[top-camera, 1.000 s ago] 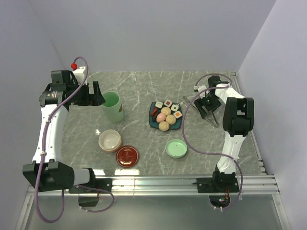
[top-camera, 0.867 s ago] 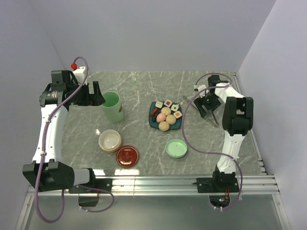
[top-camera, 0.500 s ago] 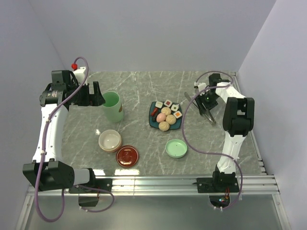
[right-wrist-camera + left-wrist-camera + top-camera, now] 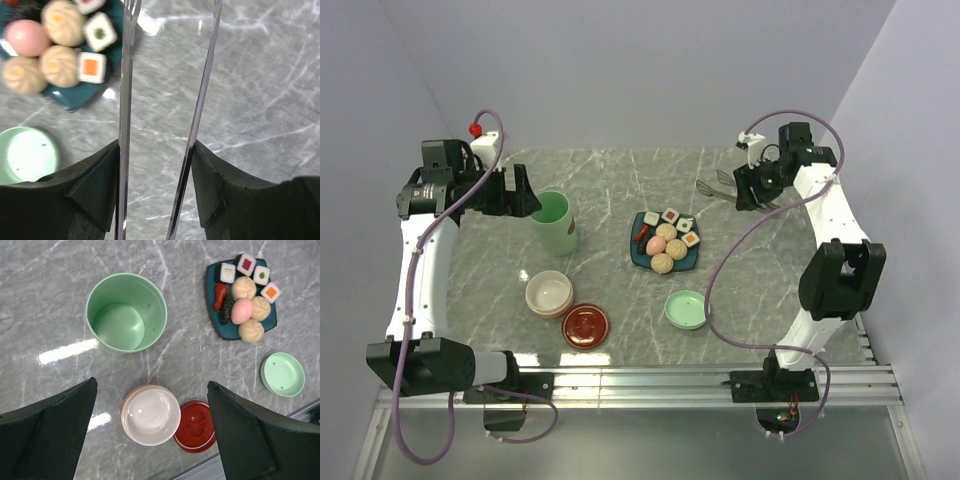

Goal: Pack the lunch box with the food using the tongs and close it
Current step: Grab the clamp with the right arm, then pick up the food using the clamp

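My right gripper [image 4: 750, 188] [image 4: 156, 150] is shut on the silver tongs [image 4: 715, 186] [image 4: 125, 100], one thin arm pressed against each finger. The tongs hang above the table at the back right, tips pointing left toward the food [image 4: 667, 240] [image 4: 60, 65] [image 4: 243, 310] on the teal plate [image 4: 692, 258]. The mint-green pot [image 4: 553, 220] [image 4: 126, 312] stands open and empty. The cream bowl [image 4: 549, 293] [image 4: 151, 415] lies empty beside its dark-red lid [image 4: 585, 325] [image 4: 195, 426]. The mint lid [image 4: 687, 309] [image 4: 25, 155] lies in front of the plate. My left gripper [image 4: 520, 190] [image 4: 151, 385] hovers open, high beside the pot.
Walls close the table in at the back and both sides. A metal rail [image 4: 650, 378] runs along the near edge by the arm bases. The right arm's purple cable [image 4: 720, 270] loops over the table between the plate and the right side.
The right gripper closed on the tongs, lifted them off the table at the right, and swung up and back. The left arm barely shifted.
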You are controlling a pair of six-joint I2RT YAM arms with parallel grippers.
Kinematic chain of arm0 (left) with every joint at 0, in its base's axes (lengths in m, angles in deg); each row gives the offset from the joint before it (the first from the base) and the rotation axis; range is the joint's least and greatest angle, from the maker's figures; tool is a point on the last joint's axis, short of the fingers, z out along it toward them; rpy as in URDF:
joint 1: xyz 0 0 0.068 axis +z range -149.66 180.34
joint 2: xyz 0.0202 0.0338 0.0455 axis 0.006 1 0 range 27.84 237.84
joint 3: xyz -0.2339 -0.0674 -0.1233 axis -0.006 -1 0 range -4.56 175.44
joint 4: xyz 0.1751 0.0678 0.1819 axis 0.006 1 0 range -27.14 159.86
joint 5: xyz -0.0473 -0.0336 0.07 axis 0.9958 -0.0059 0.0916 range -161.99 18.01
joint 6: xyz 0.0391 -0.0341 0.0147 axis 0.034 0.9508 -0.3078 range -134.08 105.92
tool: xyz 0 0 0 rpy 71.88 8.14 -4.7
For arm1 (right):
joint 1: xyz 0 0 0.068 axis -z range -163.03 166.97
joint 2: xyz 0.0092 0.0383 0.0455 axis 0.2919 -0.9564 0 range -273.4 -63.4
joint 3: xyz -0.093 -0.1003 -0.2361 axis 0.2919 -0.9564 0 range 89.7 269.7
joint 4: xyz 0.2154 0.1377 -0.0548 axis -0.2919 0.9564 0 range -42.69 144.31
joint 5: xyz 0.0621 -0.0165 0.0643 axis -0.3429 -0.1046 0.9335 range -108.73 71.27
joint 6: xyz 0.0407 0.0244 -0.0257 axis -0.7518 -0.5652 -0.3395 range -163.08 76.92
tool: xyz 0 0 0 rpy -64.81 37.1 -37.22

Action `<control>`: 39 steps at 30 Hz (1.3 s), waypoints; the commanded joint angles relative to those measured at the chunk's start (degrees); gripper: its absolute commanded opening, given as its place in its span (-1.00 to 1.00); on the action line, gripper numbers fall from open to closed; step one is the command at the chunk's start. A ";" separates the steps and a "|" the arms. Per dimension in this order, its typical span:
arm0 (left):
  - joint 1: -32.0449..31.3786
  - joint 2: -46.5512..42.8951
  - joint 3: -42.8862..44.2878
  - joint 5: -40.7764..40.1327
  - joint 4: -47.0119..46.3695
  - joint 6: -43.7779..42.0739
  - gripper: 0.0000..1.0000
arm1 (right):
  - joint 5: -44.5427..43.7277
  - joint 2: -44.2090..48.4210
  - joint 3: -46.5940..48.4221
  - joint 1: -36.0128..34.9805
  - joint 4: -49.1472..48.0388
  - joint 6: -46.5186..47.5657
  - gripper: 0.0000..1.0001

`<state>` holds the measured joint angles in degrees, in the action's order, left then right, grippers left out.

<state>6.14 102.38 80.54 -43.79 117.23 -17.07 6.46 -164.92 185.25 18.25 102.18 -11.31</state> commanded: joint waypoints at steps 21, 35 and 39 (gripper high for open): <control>-9.89 -14.51 -6.26 16.63 -17.98 -18.26 0.99 | 32.81 13.01 4.21 -6.19 16.06 -1.71 0.20; -15.03 -14.42 -7.57 12.84 -19.91 -6.87 0.99 | 17.10 18.45 0.08 -11.65 12.97 -4.88 0.07; -11.26 -16.53 -9.51 14.24 -21.50 -0.29 0.99 | 12.44 20.74 -3.61 -12.88 15.00 -1.81 0.07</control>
<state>-7.82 88.00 71.69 -30.85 99.50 -24.59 23.51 -147.04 183.41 6.34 116.10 -15.73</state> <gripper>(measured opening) 0.994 0.539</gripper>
